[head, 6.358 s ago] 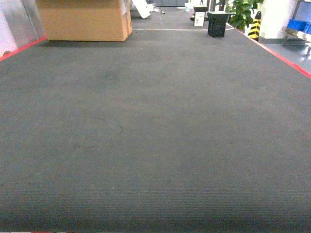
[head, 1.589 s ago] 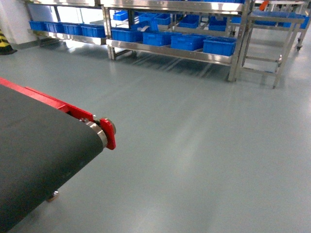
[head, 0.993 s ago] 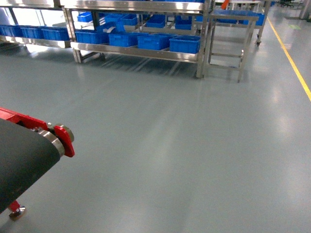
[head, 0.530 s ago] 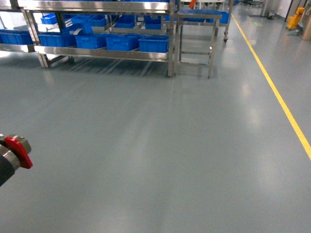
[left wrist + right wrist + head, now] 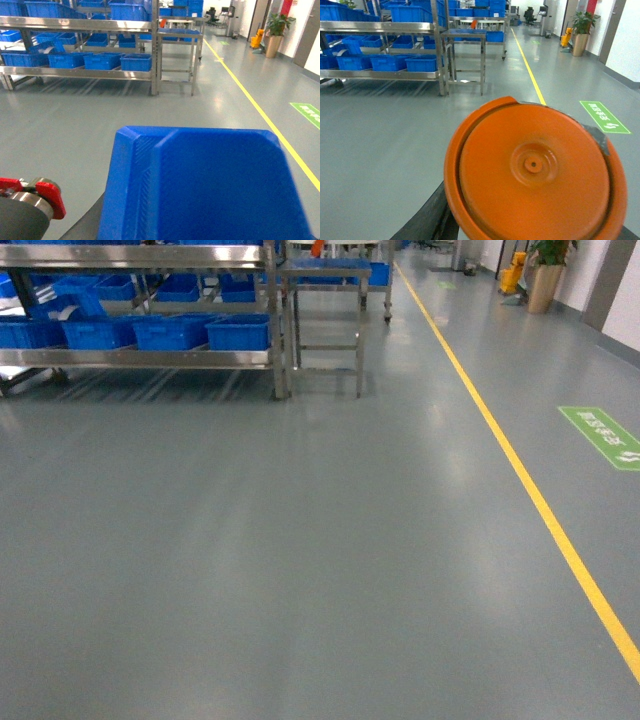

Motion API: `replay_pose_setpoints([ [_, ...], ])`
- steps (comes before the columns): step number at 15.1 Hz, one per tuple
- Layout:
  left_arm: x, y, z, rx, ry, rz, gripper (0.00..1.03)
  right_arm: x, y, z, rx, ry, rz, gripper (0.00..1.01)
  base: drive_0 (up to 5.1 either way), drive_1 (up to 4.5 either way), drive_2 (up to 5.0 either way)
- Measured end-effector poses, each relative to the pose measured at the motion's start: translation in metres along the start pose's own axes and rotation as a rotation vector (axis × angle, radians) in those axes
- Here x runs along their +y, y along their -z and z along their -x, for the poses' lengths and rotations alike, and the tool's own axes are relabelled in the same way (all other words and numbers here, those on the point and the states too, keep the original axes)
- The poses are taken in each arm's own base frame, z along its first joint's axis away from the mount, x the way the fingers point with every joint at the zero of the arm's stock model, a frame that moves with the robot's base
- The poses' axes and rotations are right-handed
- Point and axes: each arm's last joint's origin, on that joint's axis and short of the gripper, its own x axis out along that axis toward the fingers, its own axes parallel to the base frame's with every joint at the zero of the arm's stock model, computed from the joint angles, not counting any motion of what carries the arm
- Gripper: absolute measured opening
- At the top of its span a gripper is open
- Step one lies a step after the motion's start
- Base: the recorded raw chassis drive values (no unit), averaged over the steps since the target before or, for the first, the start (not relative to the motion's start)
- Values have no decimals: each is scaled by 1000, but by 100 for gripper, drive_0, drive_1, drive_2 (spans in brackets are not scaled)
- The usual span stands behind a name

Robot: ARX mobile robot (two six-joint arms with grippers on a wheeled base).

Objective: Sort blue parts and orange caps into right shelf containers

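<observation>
A large blue part [image 5: 210, 185] fills the lower left wrist view, held off the floor by my left gripper [image 5: 200, 236], which is shut on it and mostly hidden; one dark finger [image 5: 87, 225] shows at its left. My right gripper [image 5: 530, 236] is shut on a round orange cap [image 5: 535, 170], with a dark finger [image 5: 427, 217] below its left edge. The right shelf containers [image 5: 238, 332], bright-blue crates, sit in a row on a steel rack's low shelf, far ahead to the left; they also show as crates [image 5: 136, 62] and crates [image 5: 422, 63]. Neither gripper appears in the head view.
Grey floor stretches ahead. A small steel table [image 5: 325, 270] stands right of the rack [image 5: 140, 257]. A yellow floor line [image 5: 520, 480] runs along the right, with a green floor sign [image 5: 605, 437] beyond it. The conveyor's red end [image 5: 47, 192] sits low left in the left wrist view.
The head view has swung right: the conveyor belt has left the picture, the rack and crates have slid to the left, and the yellow line and green sign have come in.
</observation>
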Motion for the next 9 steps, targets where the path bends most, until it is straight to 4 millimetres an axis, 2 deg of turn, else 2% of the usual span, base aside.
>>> replay_pose_setpoints([
  [9, 0, 0, 0, 0, -1, 0, 43, 0, 0, 0, -2, 0, 0, 44, -6, 423, -436],
])
